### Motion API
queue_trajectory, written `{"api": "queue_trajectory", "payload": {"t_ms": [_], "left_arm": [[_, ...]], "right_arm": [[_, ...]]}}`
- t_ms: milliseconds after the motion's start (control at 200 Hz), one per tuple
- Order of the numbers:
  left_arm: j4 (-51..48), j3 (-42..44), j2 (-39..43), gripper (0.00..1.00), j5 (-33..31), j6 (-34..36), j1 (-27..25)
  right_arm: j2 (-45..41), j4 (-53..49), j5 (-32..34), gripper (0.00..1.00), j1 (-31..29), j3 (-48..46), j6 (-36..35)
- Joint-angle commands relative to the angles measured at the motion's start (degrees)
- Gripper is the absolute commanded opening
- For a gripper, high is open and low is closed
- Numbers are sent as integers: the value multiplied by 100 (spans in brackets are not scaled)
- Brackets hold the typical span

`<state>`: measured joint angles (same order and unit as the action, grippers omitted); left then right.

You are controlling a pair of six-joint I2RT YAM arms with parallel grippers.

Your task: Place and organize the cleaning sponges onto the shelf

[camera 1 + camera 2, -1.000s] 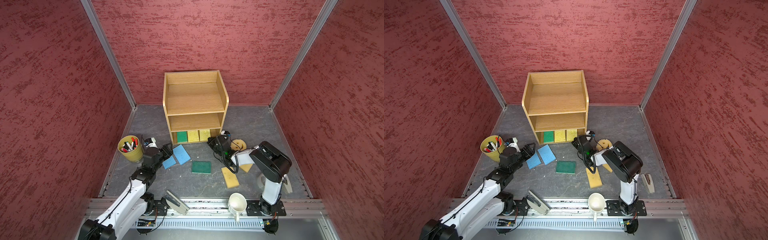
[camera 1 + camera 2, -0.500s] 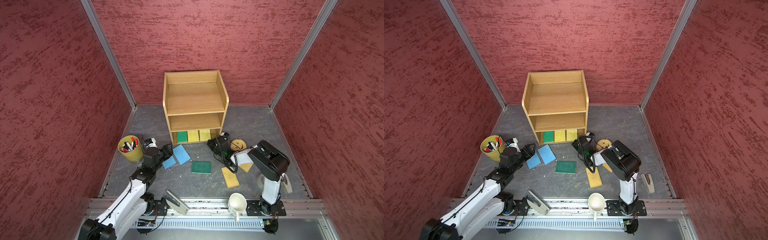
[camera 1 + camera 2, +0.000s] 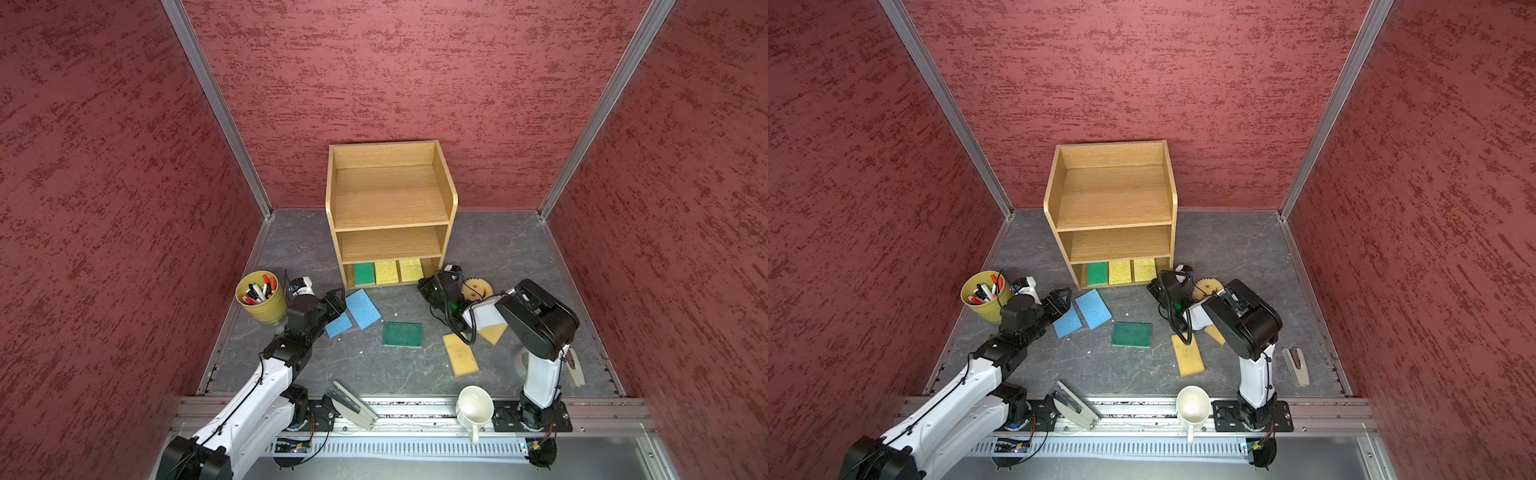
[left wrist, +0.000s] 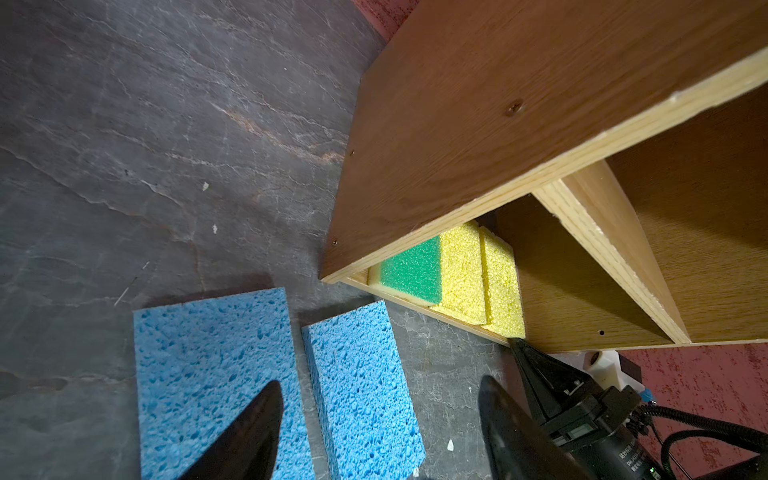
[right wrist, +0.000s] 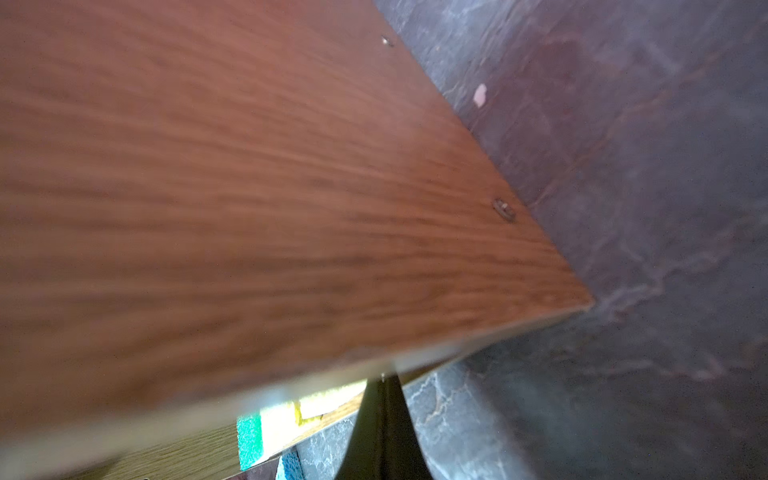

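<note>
While shelf bottom tier holds green sponge, two yellow sponges, left end effector gapes, right end effector clenched.

Both top views look steeply down from the near edge over everything, while each wrist camera faces the shelf closely, from left and right, sharing its bottom tier.

Showing pale oak grain on the shelf. Inside, showing a green sponge beside two yellow sponges. Showing two pitted blue sponges against veined grey bench, mottled red walls.
</note>
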<state>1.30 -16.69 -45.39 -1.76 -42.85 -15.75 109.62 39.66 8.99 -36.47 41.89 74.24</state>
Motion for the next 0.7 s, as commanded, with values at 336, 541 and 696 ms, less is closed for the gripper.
{"api": "queue_trajectory", "payload": {"t_ms": [336, 541, 696], "left_arm": [[-1016, -177, 564, 73, -1, 101, 2], [-1899, -160, 1033, 71, -177, -2, -355], [-2473, -109, 1322, 71, -798, -336, -1198]], "right_arm": [[-1730, -3398, -1331, 11, -377, 278, -2712], [-2889, -5028, -1784, 57, -522, 102, -5074], [-3258, -5710, -2213, 72, -599, -85, -5846]]}}
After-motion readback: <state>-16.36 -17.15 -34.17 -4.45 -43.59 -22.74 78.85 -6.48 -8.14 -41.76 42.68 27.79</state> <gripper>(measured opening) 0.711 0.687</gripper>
